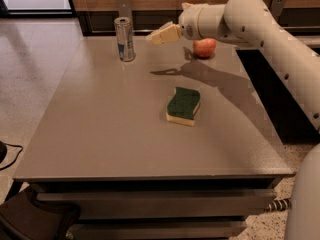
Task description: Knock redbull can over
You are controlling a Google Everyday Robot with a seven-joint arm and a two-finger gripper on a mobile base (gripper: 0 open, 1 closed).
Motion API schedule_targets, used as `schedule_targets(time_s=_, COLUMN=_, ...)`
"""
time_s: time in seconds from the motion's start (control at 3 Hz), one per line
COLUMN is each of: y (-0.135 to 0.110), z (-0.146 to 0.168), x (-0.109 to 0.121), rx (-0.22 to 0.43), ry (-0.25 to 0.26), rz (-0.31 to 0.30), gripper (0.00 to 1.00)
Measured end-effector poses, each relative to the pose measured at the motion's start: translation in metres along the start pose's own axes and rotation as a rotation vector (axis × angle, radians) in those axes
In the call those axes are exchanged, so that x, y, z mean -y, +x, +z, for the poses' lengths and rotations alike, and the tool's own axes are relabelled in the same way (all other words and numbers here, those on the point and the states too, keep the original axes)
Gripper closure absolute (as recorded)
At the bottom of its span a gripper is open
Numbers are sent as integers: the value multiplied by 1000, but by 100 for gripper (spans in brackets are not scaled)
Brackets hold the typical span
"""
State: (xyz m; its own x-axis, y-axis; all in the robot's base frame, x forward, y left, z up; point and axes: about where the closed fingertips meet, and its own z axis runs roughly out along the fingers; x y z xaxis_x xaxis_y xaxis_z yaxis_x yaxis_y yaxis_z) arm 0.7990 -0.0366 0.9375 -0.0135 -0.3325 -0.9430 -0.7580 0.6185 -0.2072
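Note:
The redbull can (124,38) stands upright near the far left of the grey table (110,134). It is slim and silver with blue markings. My gripper (158,35) hangs above the far part of the table, a short way to the right of the can and about level with its upper half. It does not touch the can. The white arm reaches in from the right.
A red apple (204,47) sits at the far right of the table, behind the arm. A green and yellow sponge (183,105) lies near the table's middle. A dark wall base and a metal post (124,7) stand behind the can.

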Motion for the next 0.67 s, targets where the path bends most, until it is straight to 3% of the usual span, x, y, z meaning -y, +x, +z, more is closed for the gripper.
schedule_targets(time_s=0.33, y=-11, z=44, x=5, rx=85, ry=-46, rz=17, gripper=0)
schedule_targets(time_s=0.67, y=-15, z=66, x=2, rx=128, ry=-77, rz=39, gripper=0)
